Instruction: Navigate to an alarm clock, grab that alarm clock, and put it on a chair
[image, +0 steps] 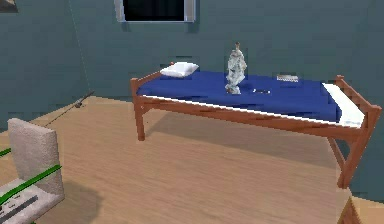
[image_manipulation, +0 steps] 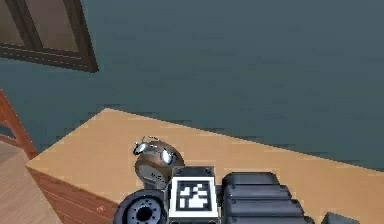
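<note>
1. In the arm side view, the alarm clock (image_manipulation: 157, 157) stood on a wooden top (image_manipulation: 85, 160), a small round thing with a metal shine.
2. The gripper (image_manipulation: 146, 207) was at the bottom edge, just below the clock, with its white marker square (image_manipulation: 193, 198) to the right.
3. Because the clock stood on the surface right at the gripper's far end, I could not tell whether the gripper held anything.
4. Behind the wooden top was a dark teal wall (image_manipulation: 250, 70), with a window (image_manipulation: 45, 35) at the upper left.
5. In the forward view, a pale chair (image: 35, 160) was at the lower left on the wooden floor (image: 200, 170).
6. Farther back stood a bed (image: 285, 97) with a blue cover, a white pillow (image: 180, 69) and a small statue (image: 235, 70) on it.
</note>
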